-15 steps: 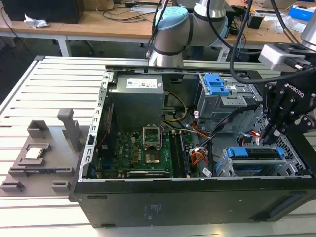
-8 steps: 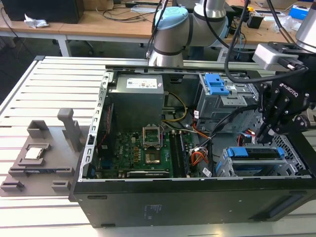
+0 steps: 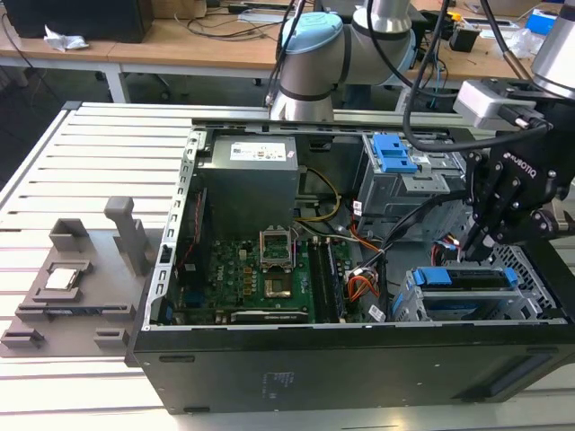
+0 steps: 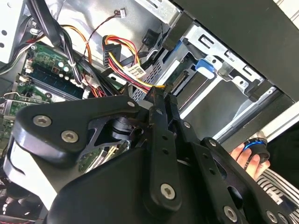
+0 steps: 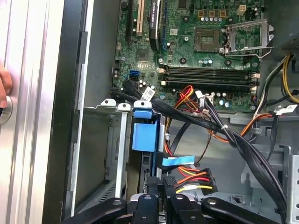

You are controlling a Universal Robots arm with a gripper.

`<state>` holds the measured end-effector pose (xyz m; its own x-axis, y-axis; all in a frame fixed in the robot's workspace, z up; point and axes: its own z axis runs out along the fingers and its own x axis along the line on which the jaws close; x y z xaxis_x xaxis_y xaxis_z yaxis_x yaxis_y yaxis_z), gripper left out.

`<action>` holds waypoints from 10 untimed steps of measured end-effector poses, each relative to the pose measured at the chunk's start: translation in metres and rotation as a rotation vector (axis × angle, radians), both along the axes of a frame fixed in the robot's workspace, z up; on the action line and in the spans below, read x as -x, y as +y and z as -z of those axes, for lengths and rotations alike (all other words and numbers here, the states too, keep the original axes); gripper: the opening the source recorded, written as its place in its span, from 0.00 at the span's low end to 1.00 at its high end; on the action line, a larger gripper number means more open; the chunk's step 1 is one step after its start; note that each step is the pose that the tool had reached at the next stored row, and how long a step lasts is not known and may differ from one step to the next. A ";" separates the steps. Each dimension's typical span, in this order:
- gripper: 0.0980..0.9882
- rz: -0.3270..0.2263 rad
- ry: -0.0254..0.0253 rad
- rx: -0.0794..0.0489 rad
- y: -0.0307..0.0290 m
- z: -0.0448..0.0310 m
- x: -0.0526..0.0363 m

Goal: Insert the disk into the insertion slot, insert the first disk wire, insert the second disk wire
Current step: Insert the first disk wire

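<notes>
The disk (image 3: 467, 277) lies in its blue carrier inside the insertion slot (image 3: 415, 303), the low silver cage at the case's front corner on the exterior view's right. My gripper (image 3: 469, 244) hangs just above the cage's inner end. In both wrist views its fingers (image 4: 159, 135) press together on a black connector with red, yellow and black wires (image 5: 194, 179), held close to the drive's end by the blue carrier tab (image 5: 145, 130). A flat blue cable (image 5: 177, 161) lies beside that connector. The gripper (image 5: 162, 189) hides whether the connector is plugged in.
A taller grey cage with a blue latch (image 3: 395, 153) stands behind the gripper. Loose black and coloured cables (image 3: 368, 269) cross between the motherboard (image 3: 269, 278) and the cages. A person's hand (image 4: 245, 156) rests outside the case wall. A grey fixture (image 3: 67, 287) lies on the table.
</notes>
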<state>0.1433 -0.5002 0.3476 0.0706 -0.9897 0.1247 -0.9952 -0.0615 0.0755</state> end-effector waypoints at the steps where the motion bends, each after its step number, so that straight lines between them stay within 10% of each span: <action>1: 0.07 0.000 0.0000 0.000 -0.0009 0.0006 0.0001; 10: 0.07 0.001 0.0001 -0.003 -0.0064 0.0043 0.0003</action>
<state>0.1430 -0.5067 0.3432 0.0698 -0.9901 0.1214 -0.9953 -0.0610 0.0754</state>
